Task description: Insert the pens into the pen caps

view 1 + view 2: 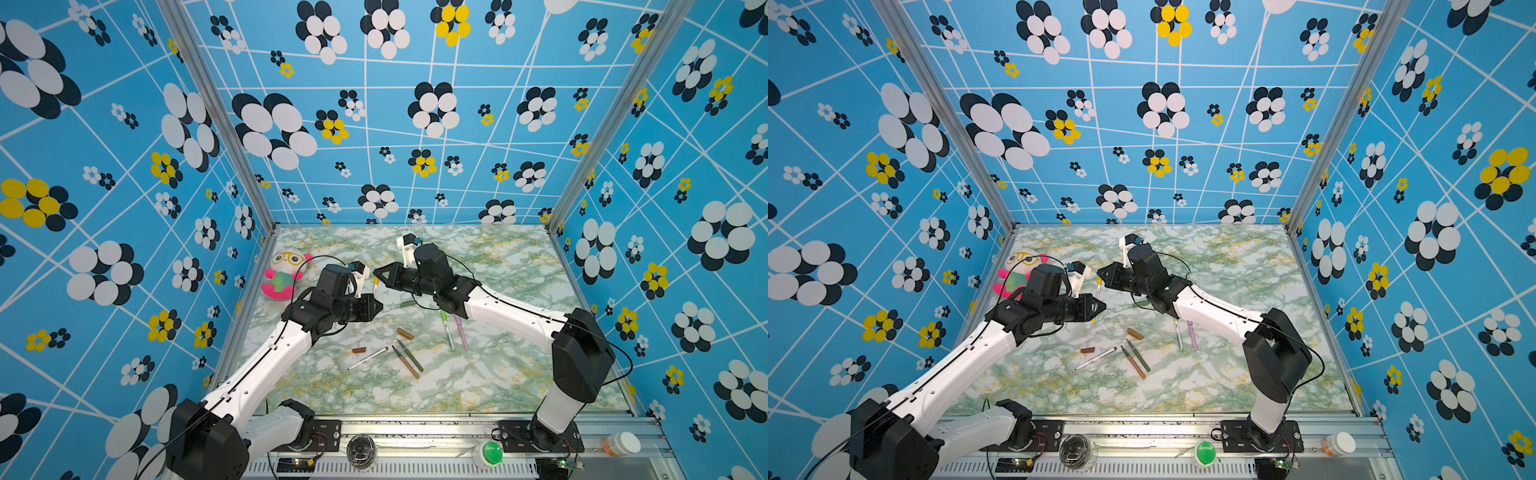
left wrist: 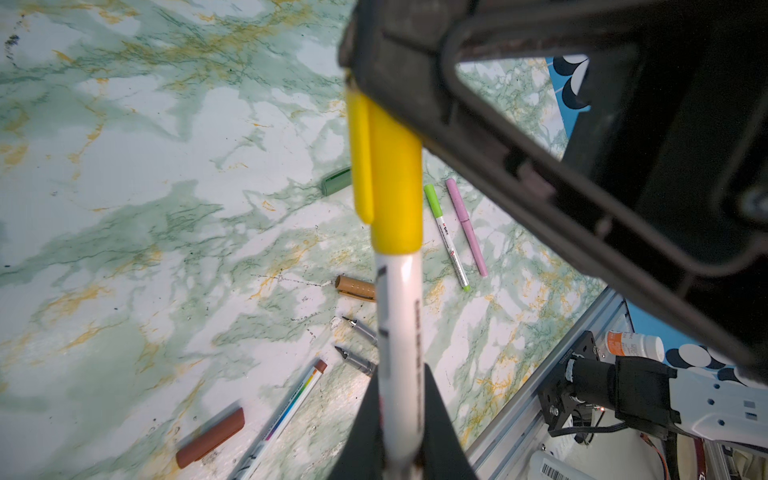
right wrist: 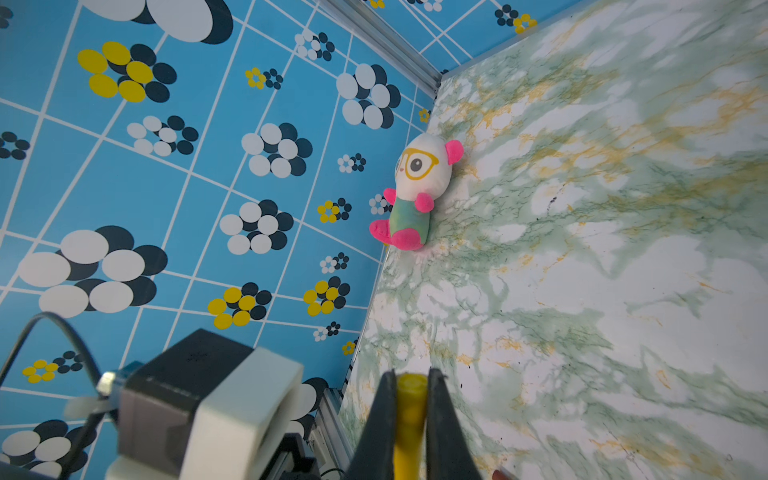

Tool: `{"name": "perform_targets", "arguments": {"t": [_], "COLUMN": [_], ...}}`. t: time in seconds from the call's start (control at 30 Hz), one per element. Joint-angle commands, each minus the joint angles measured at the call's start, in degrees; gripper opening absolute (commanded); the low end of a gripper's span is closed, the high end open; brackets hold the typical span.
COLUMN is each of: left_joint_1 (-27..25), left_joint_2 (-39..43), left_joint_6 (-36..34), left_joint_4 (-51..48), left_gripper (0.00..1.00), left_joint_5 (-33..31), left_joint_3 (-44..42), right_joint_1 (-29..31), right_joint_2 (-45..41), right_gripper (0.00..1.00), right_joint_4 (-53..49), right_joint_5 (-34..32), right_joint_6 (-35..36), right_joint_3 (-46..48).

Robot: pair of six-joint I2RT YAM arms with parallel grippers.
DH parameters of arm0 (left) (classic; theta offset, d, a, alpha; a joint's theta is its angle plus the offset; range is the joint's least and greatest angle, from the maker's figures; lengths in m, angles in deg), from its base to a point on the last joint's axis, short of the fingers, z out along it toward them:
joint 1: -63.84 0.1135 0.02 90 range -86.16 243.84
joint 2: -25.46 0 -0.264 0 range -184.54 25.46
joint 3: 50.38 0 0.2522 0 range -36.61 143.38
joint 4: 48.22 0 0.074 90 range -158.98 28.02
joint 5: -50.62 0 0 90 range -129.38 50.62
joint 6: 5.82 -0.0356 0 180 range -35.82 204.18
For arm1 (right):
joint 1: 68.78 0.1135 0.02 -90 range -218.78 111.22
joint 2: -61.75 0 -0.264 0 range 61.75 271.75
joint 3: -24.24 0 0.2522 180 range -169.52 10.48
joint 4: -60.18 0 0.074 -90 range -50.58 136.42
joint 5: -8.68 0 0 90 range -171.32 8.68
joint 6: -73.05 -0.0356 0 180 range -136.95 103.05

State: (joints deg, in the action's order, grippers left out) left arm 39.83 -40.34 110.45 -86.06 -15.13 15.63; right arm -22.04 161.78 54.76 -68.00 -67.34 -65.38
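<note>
Lying nearest us, well in front of the plush toy (image 1: 284, 274), what are you seeing, Jo?

A brown cap (image 1: 359, 350) is lying on the marble table (image 1: 498, 374), Sam, just beside a white pen with a brown tip (image 1: 368, 358). Farther from the toy's side, a tan pen (image 1: 406, 362) and a dark-green pen (image 1: 411, 356) are lying side by side, their nibs showing bare in the left wrist view.

And a step closer to the toy?

A tan cap (image 1: 405, 333) is resting alone. Farther out from the toy, a white pen wearing a light-green cap (image 1: 448, 332) and a pink pen (image 1: 461, 334) are lying nearly parallel, partly under the right arm. A dark-green cap (image 1: 408, 304) is lying beyond those, about level with the toy's feet.

What are the grippers doing?

Just beside the toy in both top views, the left gripper (image 1: 377, 308) is clamping the barrel of the held white pen (image 2: 401, 332), keeping it clear of the table. The right gripper (image 1: 377, 273) is pinching the yellow cap (image 2: 390, 178) from the far end, its fingers (image 3: 440, 424) pressing on both sides. That cap is sitting over the pen's tip; whether it is pushed fully home, I cannot tell.
</note>
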Motion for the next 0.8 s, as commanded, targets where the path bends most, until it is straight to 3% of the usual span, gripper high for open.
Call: {"name": "perform_targets", "arguments": {"t": [0.0, 0.23, 0.3, 0.37, 0.5, 0.77], "left_joint_1": [0.8, -0.98, -2.02, -2.85, -3.54, -3.66], "left_joint_2": [1.5, 5.8, 6.42, 6.79, 7.09, 6.69], "left_joint_6": [-3.6, 2.42, 4.08, 5.3, 6.69, 7.33], "left_joint_4": [22.6, 24.91, 25.81, 26.33, 26.97, 27.64], "left_gripper": [0.0, 0.0, 0.0, 0.0, 0.0, 0.0], "left_joint_5": [1.59, 2.29, 2.25, 2.03, 2.18, 0.71], "left_joint_3": [4.56, -5.51, -8.19, -10.38, -12.54, -12.45], "right_joint_1": [3.92, -1.41, -2.3, -2.73, -2.8, -2.8], "right_joint_2": [1.21, -2.36, -3.24, -4.17, -5.73, -7.86], "right_gripper": [0.0, 0.02, 0.09, 0.22, 0.34, 0.37], "right_joint_4": [-13.44, -13.95, -14.93, -16.55, -19.51, -20.07], "right_joint_5": [12.19, 11.78, 11.29, 10.65, 9.37, 9.19], "right_joint_6": [1.44, 1.82, 2.82, 4.41, 7.03, 7.42], "right_joint_3": [2.7, -3.08, -4.92, -6.52, -7.77, -5.04]}}
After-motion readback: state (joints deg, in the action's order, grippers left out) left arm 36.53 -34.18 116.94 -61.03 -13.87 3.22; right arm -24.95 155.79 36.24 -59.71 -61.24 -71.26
